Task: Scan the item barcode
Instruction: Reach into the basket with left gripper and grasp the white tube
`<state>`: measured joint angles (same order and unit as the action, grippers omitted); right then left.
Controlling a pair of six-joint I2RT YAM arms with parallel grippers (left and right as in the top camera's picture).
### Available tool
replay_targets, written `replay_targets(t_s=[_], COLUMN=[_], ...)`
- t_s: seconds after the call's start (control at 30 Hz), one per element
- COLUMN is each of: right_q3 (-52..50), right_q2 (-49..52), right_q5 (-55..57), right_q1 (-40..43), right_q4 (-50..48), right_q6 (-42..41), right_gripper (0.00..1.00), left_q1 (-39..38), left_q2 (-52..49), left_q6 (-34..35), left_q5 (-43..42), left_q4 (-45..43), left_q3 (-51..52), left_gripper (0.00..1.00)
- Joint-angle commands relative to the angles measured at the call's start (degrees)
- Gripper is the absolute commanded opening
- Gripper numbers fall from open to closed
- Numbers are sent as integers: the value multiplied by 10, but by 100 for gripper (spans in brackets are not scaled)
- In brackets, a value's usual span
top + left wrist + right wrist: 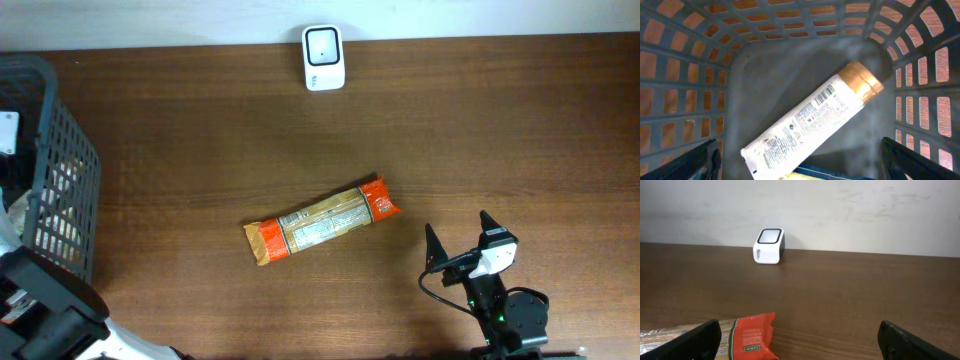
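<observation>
A long pasta packet (322,221) with orange-red ends lies flat and slanted at the table's middle; its red end (752,335) shows in the right wrist view. The white barcode scanner (323,57) stands at the far edge, also visible as a small box (769,246) against the wall. My right gripper (458,228) is open near the front right, a short way right of the packet, nothing between its fingers (695,342). My left gripper (800,150) hangs open inside the grey basket (685,100), above a white tube (812,117) with a gold cap.
The grey basket (62,150) stands at the table's left edge, with my left arm (45,300) beside it. Under the tube lies a blue and yellow item (835,173). A pale wall (840,210) runs behind the scanner.
</observation>
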<state>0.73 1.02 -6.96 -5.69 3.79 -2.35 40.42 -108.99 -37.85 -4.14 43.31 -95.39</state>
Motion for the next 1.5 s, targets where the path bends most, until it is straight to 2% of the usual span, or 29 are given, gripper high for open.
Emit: replay_targets(t_s=[0.0, 0.13, 0.33, 0.37, 0.4, 0.47, 0.53, 0.63, 0.7, 0.83, 1.03, 1.1, 1.17, 1.2, 1.27, 1.3, 1.33, 1.47], right_q3=[-4, -4, -4, -4, -4, -4, -4, -4, -4, -4, -4, -4, -4, -4, -4, -4, -4, -4], right_q2=[-3, -3, -3, -3, -3, -3, -3, -3, -3, -3, -3, -3, -3, -3, -3, -3, -3, -3], right_q5=[1, 1, 1, 1, 1, 1, 1, 1, 1, 1, 1, 1, 1, 1, 1, 1, 1, 1], right_q1=[-3, -3, -3, -3, -3, -3, -3, -3, -3, -3, -3, -3, -3, -3, -3, -3, -3, -3], right_q4=[1, 1, 1, 1, 1, 1, 1, 1, 1, 1, 1, 1, 1, 1, 1, 1, 1, 1], right_q6=[4, 4, 4, 4, 4, 4, 4, 4, 4, 4, 4, 4, 4, 4, 4, 4, 4, 4], right_gripper=[99, 99, 99, 99, 99, 99, 99, 99, 99, 99, 99, 99, 98, 99, 99, 99, 99, 99], left_q1=[3, 12, 38, 38, 38, 38, 39, 39, 38, 39, 39, 39, 38, 31, -11, -63, -119, -344], left_q2=[-18, -64, -134, -151, -164, -176, -176, -171, -145, -37, 115, 179, 241, 284, 319, 329, 329, 275], left_q6=[-30, -88, -96, -96, -96, -88, -66, -61, -33, 41, 89, 150, 201, 248, 267, 267, 263, 94], left_q5=[9, 19, 20, 20, 19, 19, 20, 20, 20, 19, 19, 14, -59, -139, -236, -272, -274, -228], left_q4=[6, 24, 24, 17, 10, -14, -33, -30, -30, -38, -38, -50, -70, -71, -64, -51, -38, 54], left_q3=[-1, -1, -1, -1, -1, -1, -1, -1, -2, -9, -9, -9, -9, -9, -9, -9, -9, -9], left_gripper=[99, 100, 98, 91, 80, 26, 2, 0, 0, 0, 0, 0, 0, 0, 0, 0, 0, 0])
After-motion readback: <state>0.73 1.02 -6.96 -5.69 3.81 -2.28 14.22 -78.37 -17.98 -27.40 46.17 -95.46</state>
